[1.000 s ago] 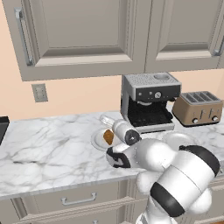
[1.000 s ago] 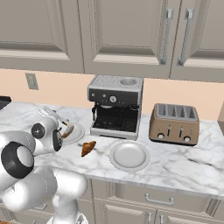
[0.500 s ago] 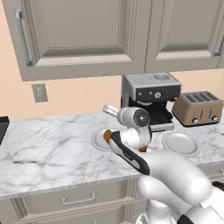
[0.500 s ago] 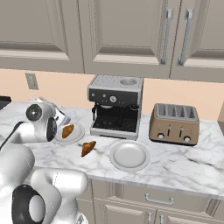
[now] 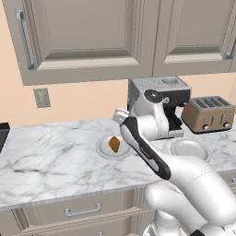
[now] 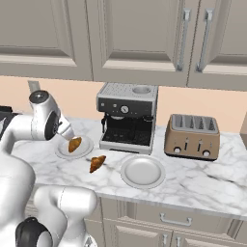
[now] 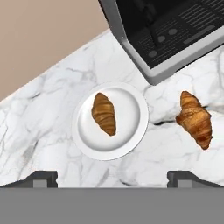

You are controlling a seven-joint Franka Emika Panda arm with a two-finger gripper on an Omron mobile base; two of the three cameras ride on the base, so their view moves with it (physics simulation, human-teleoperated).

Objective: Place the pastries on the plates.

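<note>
One pastry lies in the middle of the left plate, also seen as pastry on plate and pastry on plate. A second pastry rests on the bare marble to the right of that plate, pastry between the two plates. The other plate holds nothing. My gripper hovers above the left plate, open, with nothing between its wide-set fingers.
A black and steel espresso machine stands at the back, just behind the loose pastry. A bronze toaster sits to its right. Wall cabinets hang overhead. The counter's front edge runs close to the empty plate.
My arm has risen from low over the left plate and swung up above it. The pastry stays on that plate. The loose pastry and the other plate have not moved.
</note>
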